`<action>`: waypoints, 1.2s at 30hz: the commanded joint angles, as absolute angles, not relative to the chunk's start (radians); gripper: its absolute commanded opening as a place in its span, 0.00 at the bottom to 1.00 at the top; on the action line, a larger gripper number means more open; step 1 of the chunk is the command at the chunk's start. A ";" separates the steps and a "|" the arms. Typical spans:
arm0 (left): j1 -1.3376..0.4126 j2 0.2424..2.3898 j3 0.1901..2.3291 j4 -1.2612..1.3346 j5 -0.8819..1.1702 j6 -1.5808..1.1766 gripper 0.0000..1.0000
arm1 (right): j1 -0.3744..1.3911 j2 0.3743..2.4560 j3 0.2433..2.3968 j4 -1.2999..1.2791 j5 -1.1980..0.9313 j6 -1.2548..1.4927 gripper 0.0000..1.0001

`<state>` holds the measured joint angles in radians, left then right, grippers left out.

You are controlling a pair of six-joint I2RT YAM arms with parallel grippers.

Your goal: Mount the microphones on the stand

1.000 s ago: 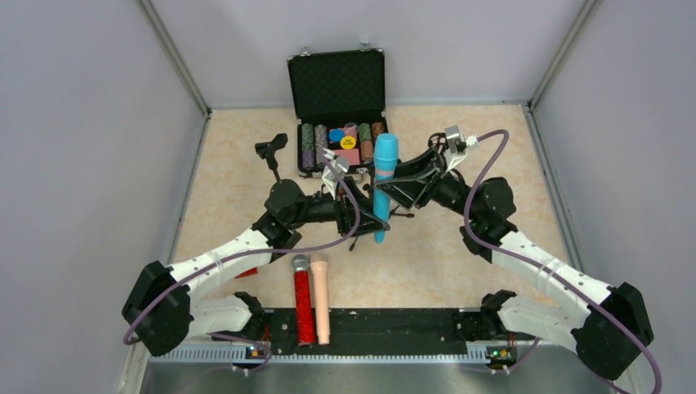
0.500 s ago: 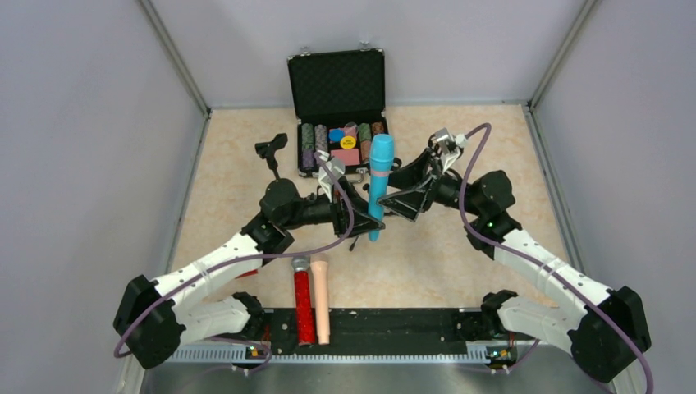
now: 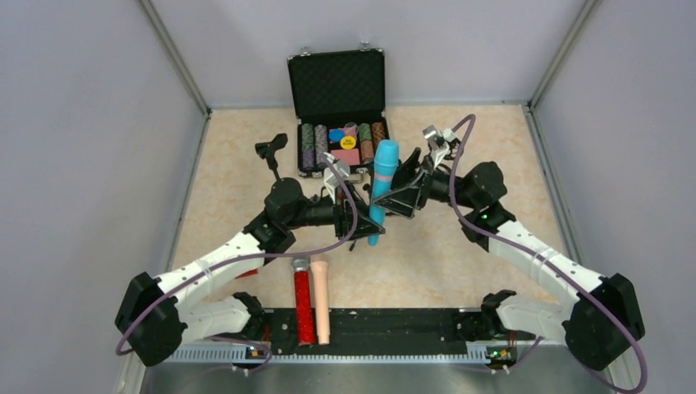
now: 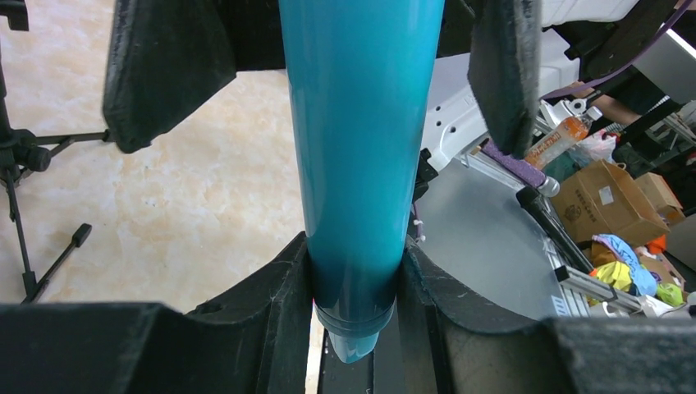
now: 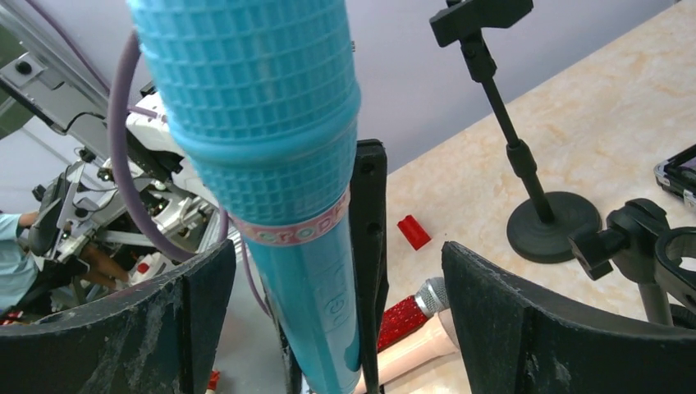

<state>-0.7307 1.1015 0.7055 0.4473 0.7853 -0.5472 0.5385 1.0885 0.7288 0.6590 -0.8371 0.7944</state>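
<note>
- Light blue microphone (image 3: 381,187) at frame centre, held above the desk (image 3: 460,246), nearly upright: mesh head up, tail down.
- Left gripper (image 4: 357,283) is narrow, clamped on the tail end. Both its fingers press the barrel in the left wrist view.
- Right gripper (image 5: 332,279) is wide. Its fingers straddle the barrel just below the head, and neither clearly touches.
- Key relation: the long axis runs vertically between the two grippers, left low, right high.
- Tripod stand clip (image 5: 640,238) sits far right of the barrel in the right wrist view. Round-base stand (image 3: 271,150) stands to the barrel's upper right.
- Judgement: the left arm carries the load. The right is nearer the head, placed to steady or re-grip before seating in a clip.
- Red microphone (image 3: 303,305) and peach microphone (image 3: 320,297) lie side by side at lower centre, heads up-frame, not yet mounted.
</note>
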 commanded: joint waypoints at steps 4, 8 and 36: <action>-0.729 1.111 0.751 0.497 0.830 -0.550 0.00 | 0.527 1.133 0.788 0.751 -0.857 0.835 0.86; -0.729 1.108 0.742 0.491 0.824 -0.548 0.00 | 0.527 1.141 0.800 0.766 -0.869 0.849 0.78; -0.727 1.100 0.678 0.515 0.576 -0.634 0.88 | 0.528 1.097 0.788 0.596 -0.788 0.733 0.00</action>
<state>-0.7284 1.1141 0.6971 0.4351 0.6708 -0.5858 0.5358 1.1454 0.7635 0.6537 -0.8429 0.7963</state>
